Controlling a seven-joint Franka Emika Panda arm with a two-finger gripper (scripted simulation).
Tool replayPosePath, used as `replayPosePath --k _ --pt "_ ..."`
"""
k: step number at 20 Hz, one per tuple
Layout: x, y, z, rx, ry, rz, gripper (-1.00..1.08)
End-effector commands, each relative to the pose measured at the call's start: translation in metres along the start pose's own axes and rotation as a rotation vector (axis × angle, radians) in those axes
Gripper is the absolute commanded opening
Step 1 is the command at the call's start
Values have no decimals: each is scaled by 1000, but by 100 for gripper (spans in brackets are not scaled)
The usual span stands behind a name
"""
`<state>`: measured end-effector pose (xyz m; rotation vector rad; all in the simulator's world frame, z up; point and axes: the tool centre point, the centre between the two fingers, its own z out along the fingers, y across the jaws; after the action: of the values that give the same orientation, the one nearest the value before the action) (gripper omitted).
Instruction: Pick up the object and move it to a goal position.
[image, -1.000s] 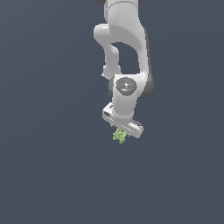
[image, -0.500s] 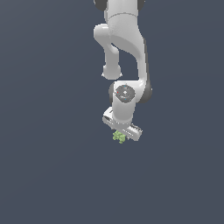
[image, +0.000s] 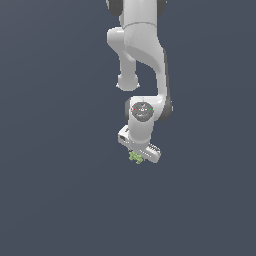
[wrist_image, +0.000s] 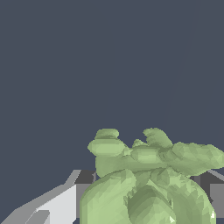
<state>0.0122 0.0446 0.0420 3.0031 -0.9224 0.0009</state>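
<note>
The object (image: 135, 158) is a small, knobbly light-green lump hanging just under my white gripper (image: 137, 157), which is shut on it in the exterior view. The fingertips are hidden behind the lump and the hand body. In the wrist view the object (wrist_image: 148, 179) fills much of the picture, a bumpy green mass held between the grey fingers (wrist_image: 57, 201), one on each side of it. The arm reaches down from above with the hand tilted.
Only a plain dark grey-blue background (image: 55, 190) surrounds the arm in both views. No goal marker, other object or edge shows.
The arm has bent so the wrist and gripper sit a little lower in the exterior view. The green object is at about the same height and stays held.
</note>
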Motion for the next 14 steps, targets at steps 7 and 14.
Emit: replayPosePath --k 7,14 --pt "0 0 1 0 -1 -1 -100" --pt "1 -4 -15 0 -1 -1 -100"
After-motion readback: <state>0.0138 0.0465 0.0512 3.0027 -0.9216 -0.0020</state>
